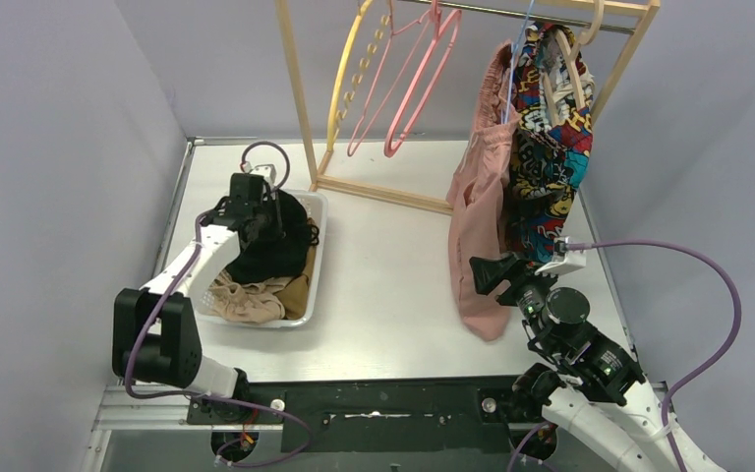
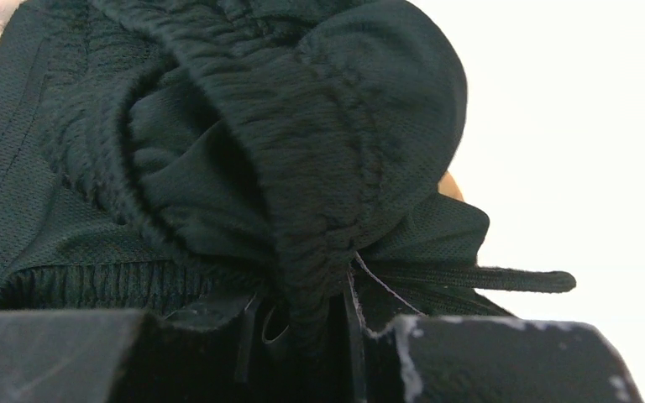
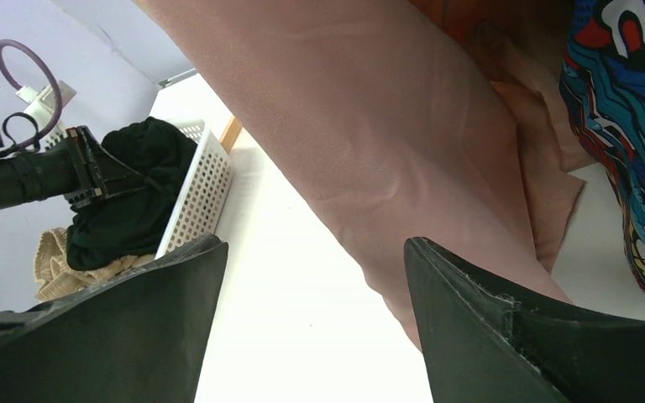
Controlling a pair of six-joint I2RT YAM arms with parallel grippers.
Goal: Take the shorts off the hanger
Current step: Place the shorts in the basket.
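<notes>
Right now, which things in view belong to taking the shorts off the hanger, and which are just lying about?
Job: dusty pink fabric shorts hanging on the wooden rack; open black right fingers beside them; white perforated plastic basket, with black mesh shorts gripped by the left fingers over it.
Lying about: empty pink hangers; curved yellow hanger; colourful cartoon-print garment.

The left arm [image 1: 192, 275] has white shells between black joint blocks. The right arm [image 1: 590, 359] has round black housings above a white lower tube. A lilac cable [image 1: 718, 285] loops to each wrist, and the right wrist carries a small white box [image 1: 562, 258]. Both arms share a black base plate [image 1: 383, 403] with silver bolts. The right gripper [image 3: 315, 248] has matte black fingers [image 3: 487, 336]; the left gripper [image 2: 260, 323] has white-scuffed edges.
</notes>
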